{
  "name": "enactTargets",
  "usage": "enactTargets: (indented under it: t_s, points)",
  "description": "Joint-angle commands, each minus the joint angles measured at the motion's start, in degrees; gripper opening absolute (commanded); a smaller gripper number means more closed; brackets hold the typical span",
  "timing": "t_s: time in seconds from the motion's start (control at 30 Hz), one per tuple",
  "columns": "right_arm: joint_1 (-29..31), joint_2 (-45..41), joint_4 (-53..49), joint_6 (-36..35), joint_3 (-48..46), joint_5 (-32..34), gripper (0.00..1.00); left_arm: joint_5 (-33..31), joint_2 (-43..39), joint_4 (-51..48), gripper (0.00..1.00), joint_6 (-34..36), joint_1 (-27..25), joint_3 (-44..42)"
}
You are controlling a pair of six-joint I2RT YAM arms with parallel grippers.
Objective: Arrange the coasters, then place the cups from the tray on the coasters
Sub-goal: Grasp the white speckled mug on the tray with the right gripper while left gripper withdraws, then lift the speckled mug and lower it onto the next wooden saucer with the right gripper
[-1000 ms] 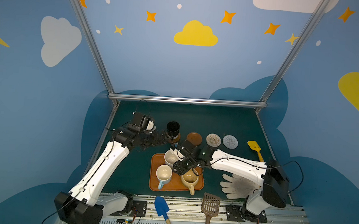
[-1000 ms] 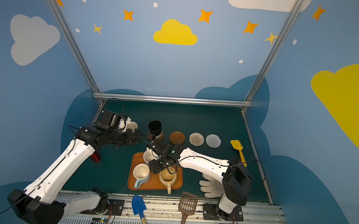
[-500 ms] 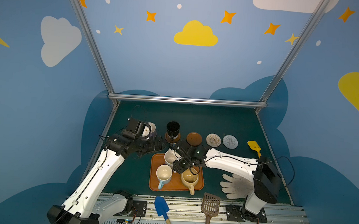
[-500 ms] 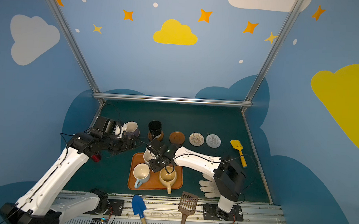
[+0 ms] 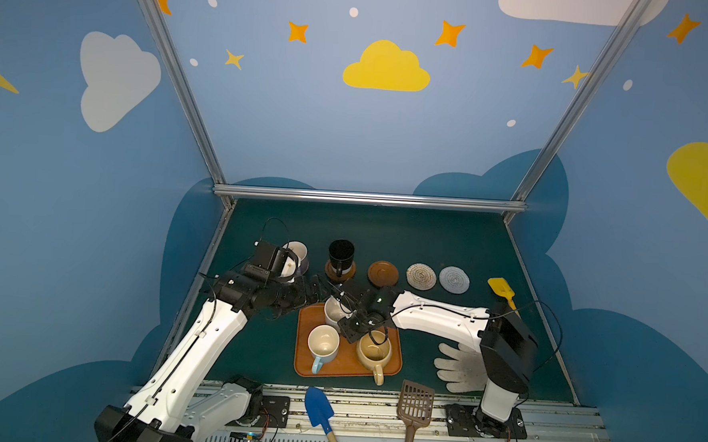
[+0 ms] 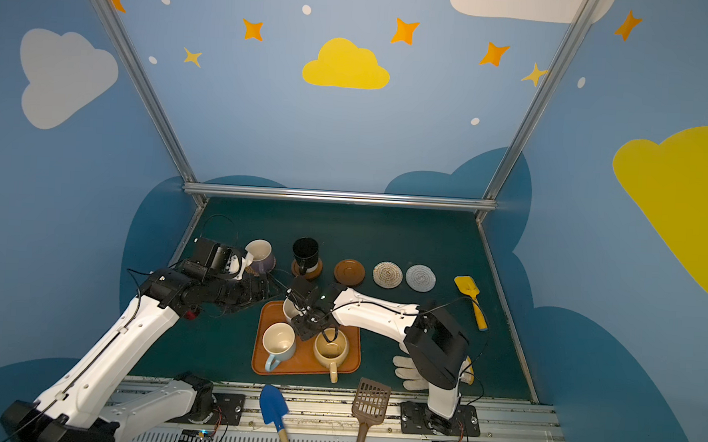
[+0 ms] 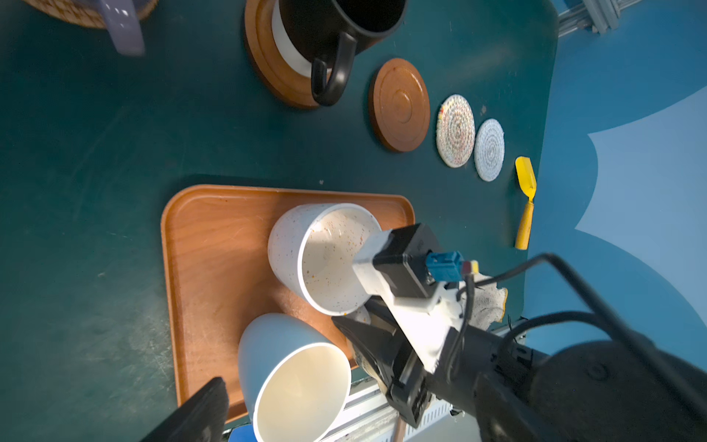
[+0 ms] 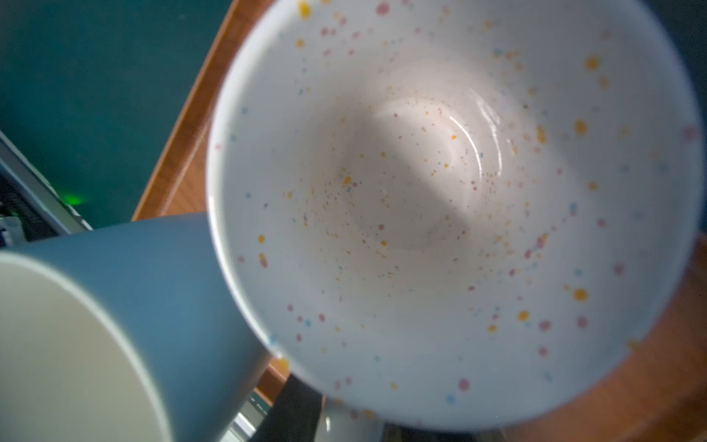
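The speckled white ceramic mug [image 7: 325, 256] stands upright on the orange-brown wooden tray [image 7: 214, 268], empty; right gripper [image 5: 349, 313] jaws' grip unclear; left gripper [image 5: 319, 289] jaws spread.

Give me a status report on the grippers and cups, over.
Left gripper open, empty. Right gripper at speckled mug on tray, grip unclear. Light blue mug close beside.

Looks like a robot lab test cell, not a real kitchen: painted blue walls [image 5: 348, 138] with cartoon clouds and stars, aluminium frame posts [image 5: 172, 79], a green mat [image 5: 405, 237], and two arms bolted to a metal rail [image 5: 376, 402].
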Motion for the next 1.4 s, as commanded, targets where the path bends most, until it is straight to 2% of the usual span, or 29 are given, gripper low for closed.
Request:
enactTargets:
  t_s: [0.0,0.17,0.33,0.5,0.57,1.17,1.37]
  points:
    - [0.0,1.2,-2.4,-0.3,2.4,2.6,0.28,1.8,-0.7,1.7,0.99,-0.5,0.2,-0.9]
    - [0.4,0.3,-1.9,-0.9,2.1,3.9,0.19,1.1,0.0,1.5,0.99,0.3,0.2,-1.2]
    - [0.3,0.3,-0.5,-1.7,1.5,4.0,0.15,0.4,0.6,1.5,0.99,1.0,0.2,-1.4]
    - [0.6,0.3,-0.8,-2.8,2.3,4.4,0.02,0.9,0.4,3.3,0.99,0.6,0.1,-2.5]
    - [0.6,-0.7,-0.7,-3.1,2.3,4.8,0.00,0.8,0.4,3.5,0.99,0.6,0.2,-2.5]
    - [-0.4,-8.0,-0.4,-3.5,1.3,6.2,0.00,-0.7,0.2,5.7,0.99,0.8,0.5,-3.5]
    - [-1.5,-13.4,-2.2,-2.2,0.0,7.7,0.00,-2.3,-2.1,7.0,0.99,0.0,0.6,-1.1]
